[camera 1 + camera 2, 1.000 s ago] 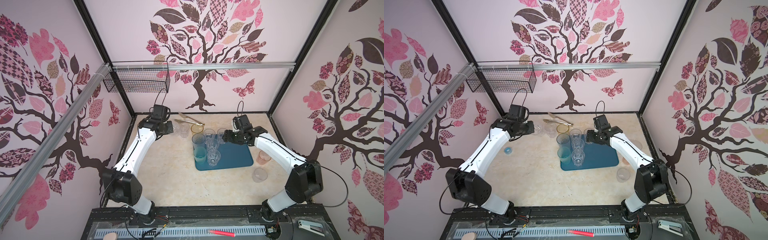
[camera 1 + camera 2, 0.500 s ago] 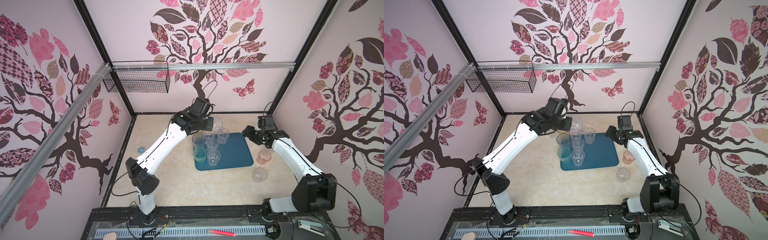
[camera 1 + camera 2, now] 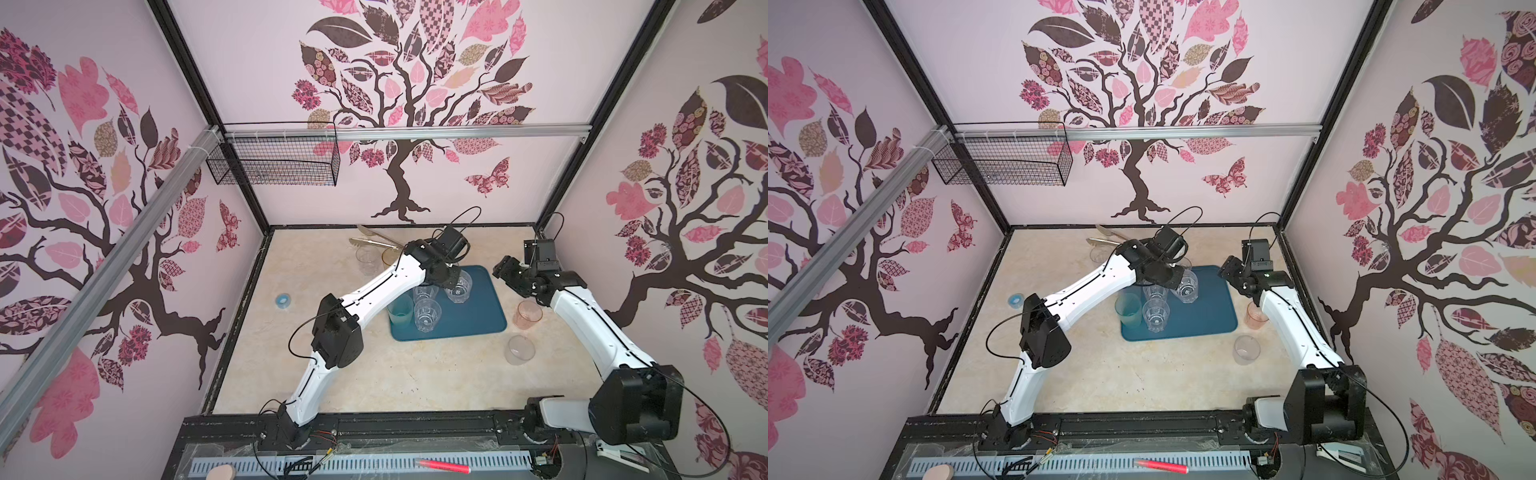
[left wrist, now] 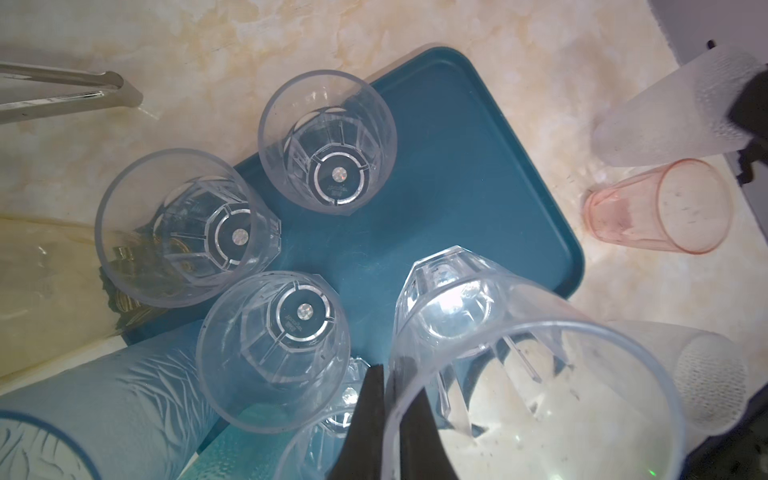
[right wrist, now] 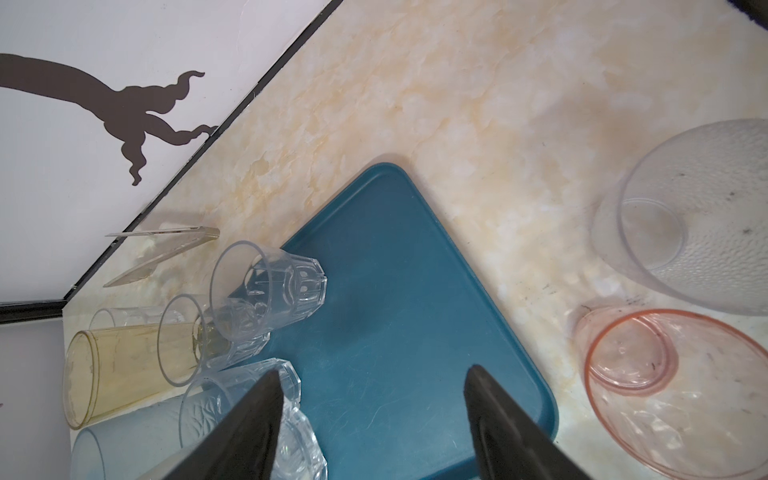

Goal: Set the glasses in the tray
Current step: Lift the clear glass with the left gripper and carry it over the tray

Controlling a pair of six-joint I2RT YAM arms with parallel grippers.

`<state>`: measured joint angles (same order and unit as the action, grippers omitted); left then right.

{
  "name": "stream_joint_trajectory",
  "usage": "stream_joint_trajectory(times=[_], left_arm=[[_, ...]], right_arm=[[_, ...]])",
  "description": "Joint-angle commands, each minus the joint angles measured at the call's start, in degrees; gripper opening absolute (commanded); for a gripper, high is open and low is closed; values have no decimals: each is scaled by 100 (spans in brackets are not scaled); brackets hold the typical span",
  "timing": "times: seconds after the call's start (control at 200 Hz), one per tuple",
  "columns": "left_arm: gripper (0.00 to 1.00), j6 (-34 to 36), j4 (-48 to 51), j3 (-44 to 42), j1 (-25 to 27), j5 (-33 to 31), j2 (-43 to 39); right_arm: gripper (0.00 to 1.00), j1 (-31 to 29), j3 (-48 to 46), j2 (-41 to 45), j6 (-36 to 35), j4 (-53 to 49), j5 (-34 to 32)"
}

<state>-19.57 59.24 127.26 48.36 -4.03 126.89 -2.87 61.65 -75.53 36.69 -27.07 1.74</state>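
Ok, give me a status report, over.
Left gripper shut on the rim of a clear faceted glass, over the tray. Right gripper open, empty. Pink glass and clear tumbler off the tray. Nothing blocking.

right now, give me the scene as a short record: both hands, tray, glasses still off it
left hand: shut on the rim of a clear faceted glass, over the tray
right hand: open, empty
on tray: clear faceted glasses, teal glass at its edge
off tray: pink glass, plain clear glass, amber glass
other: tongs near the back wall
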Motion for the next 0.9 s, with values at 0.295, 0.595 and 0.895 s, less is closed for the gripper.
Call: stream_joint_trajectory(times=[0.295,0.595,0.895], left_arm=[[0,276,-266,721,-11,-476,931],[0,323,-95,1222,-26,-657,1436],[0,333,44,1248,-35,-784,1360]], right_arm=[[71,28,16,142,48,37,234],[70,16,-28,175,-41,24,246],[70,-14,11,100,-75,61,293]])
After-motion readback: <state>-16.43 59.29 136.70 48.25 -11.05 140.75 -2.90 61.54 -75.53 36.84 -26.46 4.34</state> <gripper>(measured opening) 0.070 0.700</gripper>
